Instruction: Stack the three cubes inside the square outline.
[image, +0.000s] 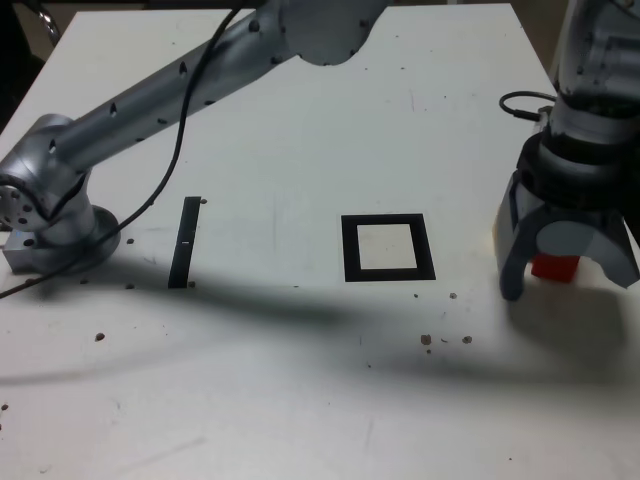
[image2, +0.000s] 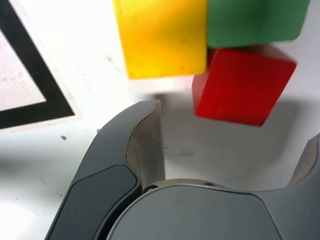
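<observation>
The wrist view shows the three cubes clustered and touching on the white table: the yellow cube (image2: 162, 35), the green cube (image2: 255, 20) and the red cube (image2: 242, 85). My gripper (image2: 232, 127) is open, its fingers spread wide just short of the red cube and holding nothing. In the exterior view the gripper (image: 567, 283) hangs at the exterior view's right, and the red cube (image: 555, 267) shows between its fingers. There the gripper body hides the yellow and green cubes. The square outline (image: 350, 250) lies to the cubes' left in the exterior view, with nothing inside it; one corner of the square outline (image2: 47, 107) shows in the wrist view.
A narrow black strip (image: 185, 242) lies near the arm's base (image: 50, 215) at the exterior view's left. The arm's link (image: 200, 70) spans the back of the table. Small dark specks (image: 427, 340) dot the front. The table edge runs close behind the gripper.
</observation>
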